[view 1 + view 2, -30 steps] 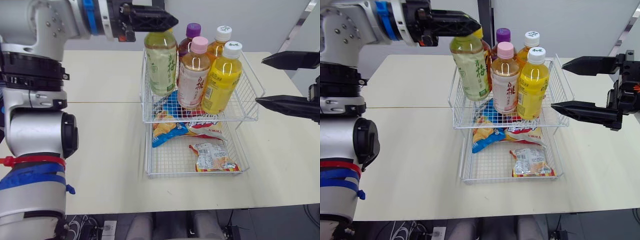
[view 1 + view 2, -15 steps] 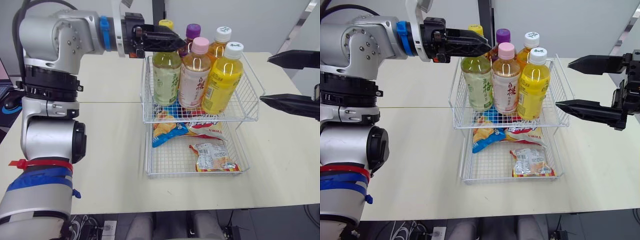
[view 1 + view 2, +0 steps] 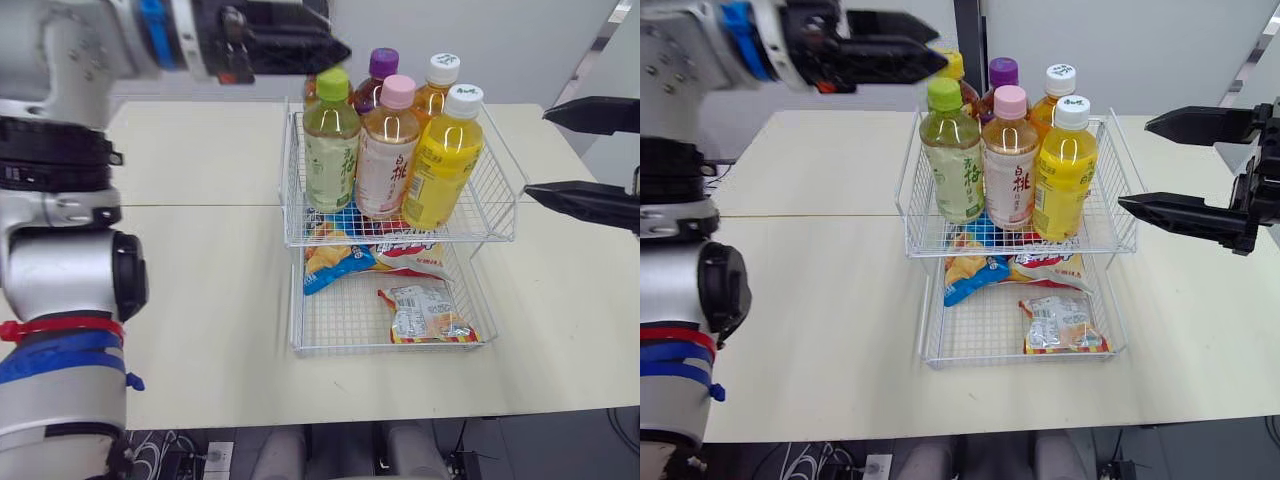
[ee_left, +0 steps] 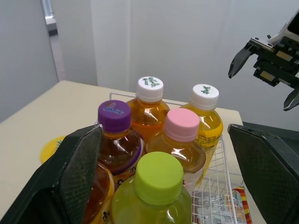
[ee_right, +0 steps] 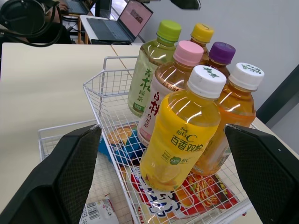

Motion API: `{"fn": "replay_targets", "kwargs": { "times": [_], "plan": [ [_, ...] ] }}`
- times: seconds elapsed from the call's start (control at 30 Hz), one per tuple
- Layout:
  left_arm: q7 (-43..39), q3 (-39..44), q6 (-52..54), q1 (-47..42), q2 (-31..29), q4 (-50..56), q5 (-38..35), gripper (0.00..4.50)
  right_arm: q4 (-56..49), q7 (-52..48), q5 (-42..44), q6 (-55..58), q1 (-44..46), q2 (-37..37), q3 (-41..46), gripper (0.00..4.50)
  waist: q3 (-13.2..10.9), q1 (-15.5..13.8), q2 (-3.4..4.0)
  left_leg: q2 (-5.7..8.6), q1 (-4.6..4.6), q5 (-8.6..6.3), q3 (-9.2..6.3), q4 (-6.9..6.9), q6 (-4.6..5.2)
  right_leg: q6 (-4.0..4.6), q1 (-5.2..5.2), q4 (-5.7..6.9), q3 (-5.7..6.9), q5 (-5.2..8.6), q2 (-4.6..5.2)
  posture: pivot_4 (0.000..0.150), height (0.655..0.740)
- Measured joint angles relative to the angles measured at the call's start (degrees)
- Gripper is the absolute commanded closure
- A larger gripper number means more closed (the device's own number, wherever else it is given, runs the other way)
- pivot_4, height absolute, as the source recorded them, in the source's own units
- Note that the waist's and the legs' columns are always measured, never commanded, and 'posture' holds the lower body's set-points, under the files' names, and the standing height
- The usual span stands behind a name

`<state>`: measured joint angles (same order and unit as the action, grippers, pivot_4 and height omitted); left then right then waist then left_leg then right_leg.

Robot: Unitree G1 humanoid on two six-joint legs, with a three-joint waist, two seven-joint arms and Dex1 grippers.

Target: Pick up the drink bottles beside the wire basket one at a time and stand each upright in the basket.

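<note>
A green-tea bottle with a lime cap [image 3: 331, 140] stands upright at the left front of the upper wire basket [image 3: 400, 240]. My left gripper [image 3: 320, 45] hovers just above that cap, open and apart from it; in the left wrist view its fingers [image 4: 79, 168] are spread wide on either side of the lime cap [image 4: 158, 177]. Beside the green-tea bottle stand a pink-capped bottle [image 3: 388, 150], a yellow drink [image 3: 440, 160], a purple-capped bottle [image 3: 385, 62], an orange one [image 3: 440, 75] and a yellow-capped one [image 3: 952, 65]. My right gripper [image 3: 537, 150] waits open to the right of the basket.
Under the upper basket sits a lower wire tray [image 3: 300, 320] holding snack packets [image 3: 425, 310]. The cream table [image 3: 200, 300] stretches out on the left and in front. A laptop [image 5: 135, 16] sits on another desk far behind.
The green-tea bottle went from tilted in my left gripper to standing in the basket. The left gripper opened and lifted off its neck. The right gripper stayed put.
</note>
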<state>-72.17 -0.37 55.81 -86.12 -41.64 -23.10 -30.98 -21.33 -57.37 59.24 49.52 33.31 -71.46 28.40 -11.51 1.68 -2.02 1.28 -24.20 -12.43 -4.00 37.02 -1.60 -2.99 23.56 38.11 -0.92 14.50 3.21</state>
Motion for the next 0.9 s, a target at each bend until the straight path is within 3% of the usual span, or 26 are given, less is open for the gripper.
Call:
{"fn": "replay_targets", "kwargs": {
  "times": [0.33, 0.6, 0.9],
  "plan": [
    [2.2, 0.6, -8.5, 4.9, -10.7, 0.9, 7.1, 0.03, 3.2, -1.2, -4.4, -3.0, 1.0, -0.8, -0.4, 0.0, 0.0, 0.0, 0.04, -0.02, 0.1, 0.0, 0.05, -0.01, 0.0, 0.0, -0.04, 0.03, -0.05, 0.0, 0.0, 0.15, 0.74],
    [7.9, 6.6, -19.4, 27.8, -19.9, 7.2, 12.7, 0.03, 5.6, -2.9, -12.5, -11.3, -1.4, -0.1, -0.6, 0.0, 0.0, 0.1, 0.05, -0.04, 0.13, 0.0, 0.08, -0.02, 0.0, 0.01, -0.05, 0.02, -0.08, 0.0, 0.02, 0.15, 0.74],
    [18.3, 20.4, -26.1, 53.7, -18.1, 12.0, 14.3, 0.03, 13.8, -3.4, -21.1, -18.0, -9.2, 2.6, 3.8, 0.0, 0.0, -0.3, 0.05, -0.02, 0.18, 0.0, 0.09, -0.01, 0.0, 0.01, -0.14, 0.01, -0.07, -0.01, 0.09, 0.15, 0.74]
  ]
}}
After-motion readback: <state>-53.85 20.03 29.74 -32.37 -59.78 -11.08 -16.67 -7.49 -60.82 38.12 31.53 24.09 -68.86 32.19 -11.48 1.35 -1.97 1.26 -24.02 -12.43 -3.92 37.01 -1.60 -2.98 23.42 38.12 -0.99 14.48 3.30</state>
